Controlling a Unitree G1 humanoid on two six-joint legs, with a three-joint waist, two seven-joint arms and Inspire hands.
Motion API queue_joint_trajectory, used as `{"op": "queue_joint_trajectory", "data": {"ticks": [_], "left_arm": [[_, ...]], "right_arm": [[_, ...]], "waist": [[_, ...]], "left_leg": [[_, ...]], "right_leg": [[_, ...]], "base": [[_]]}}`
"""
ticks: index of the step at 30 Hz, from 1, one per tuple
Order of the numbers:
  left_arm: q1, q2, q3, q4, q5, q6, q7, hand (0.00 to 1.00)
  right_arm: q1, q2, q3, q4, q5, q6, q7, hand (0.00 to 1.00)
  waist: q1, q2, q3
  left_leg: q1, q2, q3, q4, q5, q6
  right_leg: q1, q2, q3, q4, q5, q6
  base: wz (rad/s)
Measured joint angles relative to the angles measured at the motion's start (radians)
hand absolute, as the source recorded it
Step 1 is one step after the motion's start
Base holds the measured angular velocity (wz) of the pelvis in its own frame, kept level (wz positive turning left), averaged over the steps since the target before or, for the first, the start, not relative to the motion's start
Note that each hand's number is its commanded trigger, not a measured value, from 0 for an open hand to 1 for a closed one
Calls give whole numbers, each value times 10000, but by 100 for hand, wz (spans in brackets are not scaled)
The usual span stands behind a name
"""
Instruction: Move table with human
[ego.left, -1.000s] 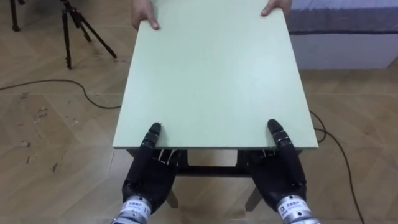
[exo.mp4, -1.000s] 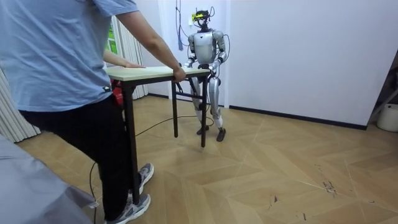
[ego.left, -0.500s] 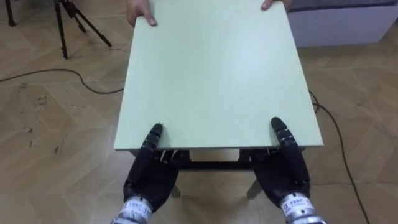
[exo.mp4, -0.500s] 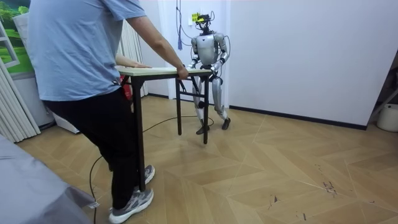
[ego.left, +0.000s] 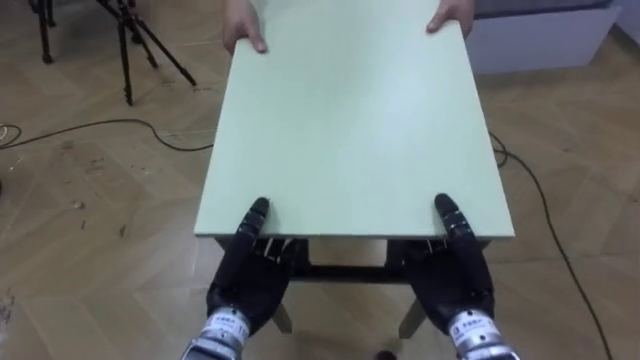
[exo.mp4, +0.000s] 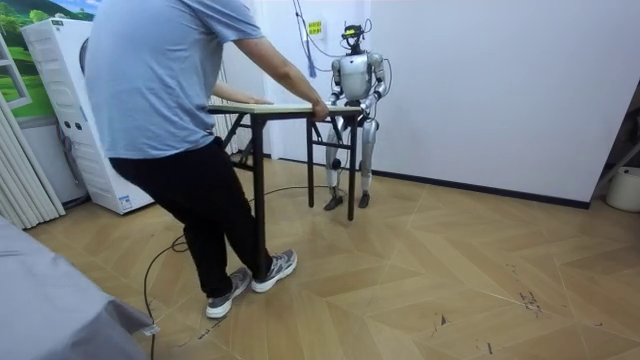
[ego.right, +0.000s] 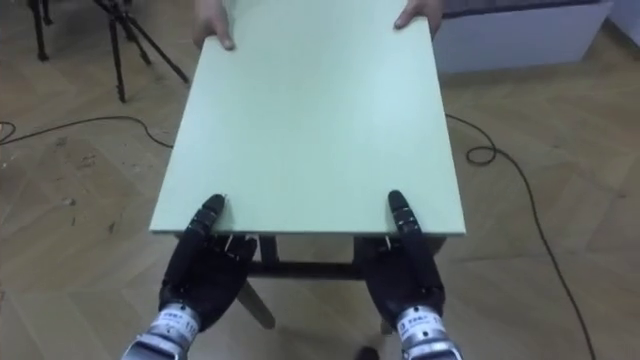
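A pale green table top (ego.left: 350, 120) on dark legs stretches away from me. My left hand (ego.left: 248, 282) and right hand (ego.left: 456, 282) grip its near edge, thumbs on top and fingers curled beneath. At the far edge a person's two hands (ego.left: 244, 32) hold the top. In the room view the person (exo.mp4: 170, 120) leans forward mid-stride at one end of the table (exo.mp4: 285, 107), and I stand at the other end, close to the white wall.
A black tripod (ego.left: 130, 45) stands on the wood floor at the far left, with a dark cable (ego.left: 100, 128) below it. Another cable (ego.left: 530, 190) runs along the right. A low white-and-grey bed (ego.left: 540, 35) lies far right. A white appliance (exo.mp4: 70, 100) stands behind the person.
The person has stepped towards the room view's right, and the table and I have moved the same way, nearer the wall. Both pairs of hands keep their hold.
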Motion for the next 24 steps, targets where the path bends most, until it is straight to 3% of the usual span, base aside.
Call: {"op": "queue_joint_trajectory", "data": {"ticks": [3,5,7,8,9,10,11,12,13,14,15,16,17,19,21,22,23,24], "left_arm": [[204,23,84,-50,6,0,-116,100],[278,61,104,-49,-16,-9,-159,100],[293,37,94,-56,81,66,-149,100],[334,-1,84,-146,220,108,-154,100],[486,33,167,-391,292,99,-239,100],[540,63,208,-412,295,64,-337,100],[689,119,191,-433,288,65,-391,100],[744,95,140,-433,317,66,-425,100],[747,67,78,-462,317,56,-433,100],[735,267,27,-710,326,27,-435,100],[630,514,81,-833,402,54,-432,100],[581,460,128,-806,515,90,-423,100],[522,378,195,-801,529,108,-400,100],[385,335,249,-885,512,138,-398,100],[61,220,430,-885,565,56,-387,100],[-34,218,477,-882,558,26,-374,100],[-155,231,540,-871,545,-96,-367,100],[-201,202,575,-712,569,-188,-369,100]], "right_arm": [[2,-64,318,0,26,-170,39,100],[24,-33,492,0,34,-281,38,100],[219,-21,424,-83,36,-361,38,100],[446,-26,407,-257,63,-485,110,100],[492,-19,565,-414,52,-553,173,100],[473,-26,687,-414,43,-583,200,100],[556,-109,800,-416,121,-588,210,100],[592,-210,780,-417,138,-577,233,100],[593,-234,713,-434,156,-557,246,100],[525,-99,663,-430,156,-590,279,100],[542,89,683,-437,297,-628,279,100],[514,39,685,-436,356,-607,279,100],[373,-86,687,-450,397,-549,257,100],[55,-195,651,-455,402,-515,226,100],[-522,-213,634,-385,394,-358,102,100],[-670,-214,621,-378,394,-305,52,100],[-970,-197,638,-278,394,-206,8,100],[-1157,-153,627,15,396,-84,21,100]], "waist": [[108,-52,8],[-14,-116,16],[-269,-312,-39],[-231,-550,-117],[-177,-738,-2],[-72,-794,170],[277,-473,245],[309,-301,125],[290,-72,-37],[266,-167,-87],[265,-806,-50],[347,-908,10],[535,-1004,14],[793,-903,77],[988,-867,102],[974,-862,105],[987,-859,107],[995,-726,104]], "left_leg": [[-183,20,205,-145,266,-66],[-199,47,393,-146,302,-116],[-196,71,689,-200,312,-101],[-130,64,1118,-300,393,-226],[-218,88,1204,109,431,-368],[-392,231,1005,540,387,-363],[-951,427,458,1161,300,-371],[-1391,-6,120,721,598,-192],[-1635,-170,71,270,1244,13],[-1796,-128,981,-377,1536,749],[-1808,-482,1344,-551,1677,848],[-1862,-517,1553,-510,1687,869],[-2041,-452,1741,-370,1699,889],[-2515,-204,1972,-145,1761,878],[-3284,138,2173,139,2084,837],[-3481,221,2177,175,2211,819],[-3800,425,2177,151,2514,760],[-3847,661,2052,-105,2941,674]], "right_leg": [[454,-352,351,1591,-679,126],[452,-297,536,1874,-690,145],[460,-625,748,3037,-769,195],[776,-1037,807,3831,-496,195],[1074,-1274,895,3714,-424,324],[1072,-1090,735,3654,-412,310],[1137,-403,796,3450,-61,216],[1071,29,1064,2881,11,309],[1093,263,1096,2533,-80,674],[1230,188,899,2547,-628,955],[1612,-430,842,2835,-1320,1001],[1897,-592,868,2672,-1574,975],[2473,-700,919,2030,-1836,908],[3314,-624,871,547,-1999,777],[4002,-405,713,-1791,-3020,722],[4035,-318,676,-2181,-3209,700],[3905,-122,606,-2608,-3440,626],[3596,223,567,-2596,-3348,438]], "base": [[-7],[30],[74],[36],[-4],[-50],[-44],[-24],[0],[19],[13],[-6],[-38],[-47],[-32],[-9],[-7],[-8]]}}
